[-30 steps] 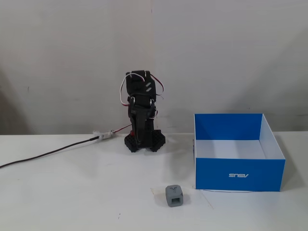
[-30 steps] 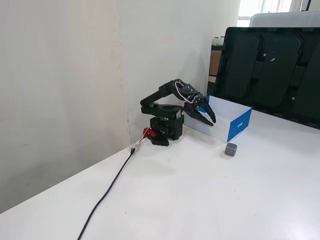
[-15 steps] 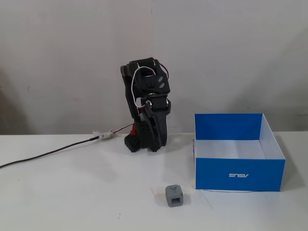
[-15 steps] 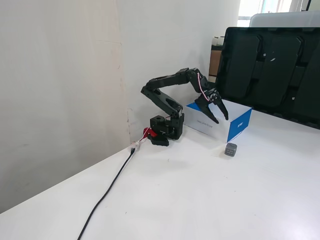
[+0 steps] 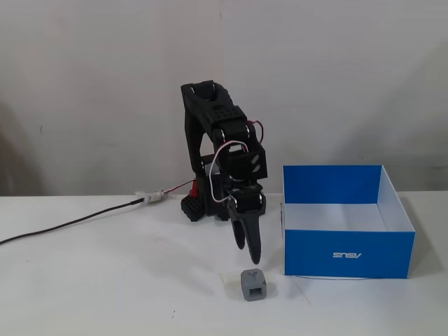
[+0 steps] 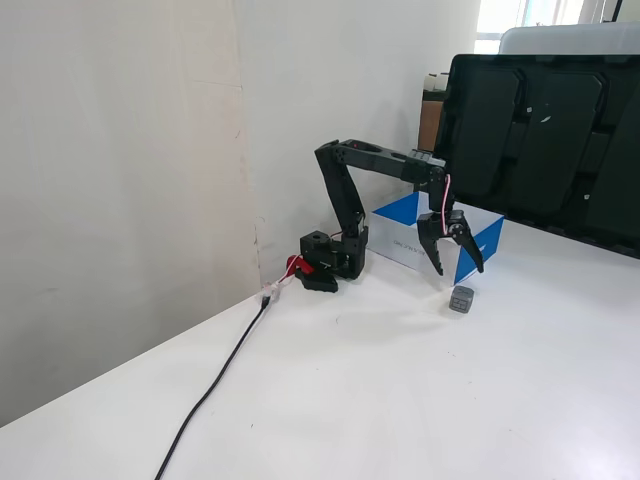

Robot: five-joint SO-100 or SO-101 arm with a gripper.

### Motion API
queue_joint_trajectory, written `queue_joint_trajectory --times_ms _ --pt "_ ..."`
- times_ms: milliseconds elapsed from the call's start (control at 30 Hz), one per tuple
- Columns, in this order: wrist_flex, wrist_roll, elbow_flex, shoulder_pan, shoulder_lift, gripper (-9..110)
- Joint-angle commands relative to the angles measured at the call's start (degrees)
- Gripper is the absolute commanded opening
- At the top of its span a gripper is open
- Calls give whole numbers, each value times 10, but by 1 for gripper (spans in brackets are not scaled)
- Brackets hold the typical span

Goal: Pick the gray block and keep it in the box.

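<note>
A: Status on the pick. Where is the gray block (image 5: 254,284)?

B: On the white table (image 5: 105,280), out in front of the box (image 5: 348,253) and just off its left front corner in the fixed view that faces the arm. Its dark square recess faces that camera. It sits upright and nothing touches it.

A: And the gripper (image 6: 456,268)?

B: It hangs above the block, tips pointing down, with clear air between them and the block. In the fixed view from the side the two fingers spread apart, so I read the jaws as parted fairly wide, with nothing between them. From the front the fingers overlap and the gap does not show.

A: So how far along?

B: Early, by my reading. The approach looks largely made, but the block is not grasped or lifted, and the part of the box's white inside that shows is bare. Left to do: descend, close on the block, carry it over the near blue wall, release.

A: Any writing?

B: White lettering on the box's front blue wall, printed upside down in the front-facing view; it looks like "ASUS". The side view shows faint lettering on a box wall, too small to read. A black cable (image 6: 215,380) runs from the arm's base away from the box.
</note>
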Motion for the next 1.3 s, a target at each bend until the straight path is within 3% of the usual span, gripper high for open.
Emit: queue_joint_trajectory --times_ms 0,400,567,700,833,1000,1267 --pt "-21 3 -47 0 -16 30" --pt "-38 2 -152 4 -229 31" --pt "-37 1 -168 4 -249 4" --pt "-23 1 -179 4 -252 0" --pt "33 -3 -208 22 -191 0" --pt "189 -7 -320 31 -89 0" --pt "243 -6 -352 -102 54 0"
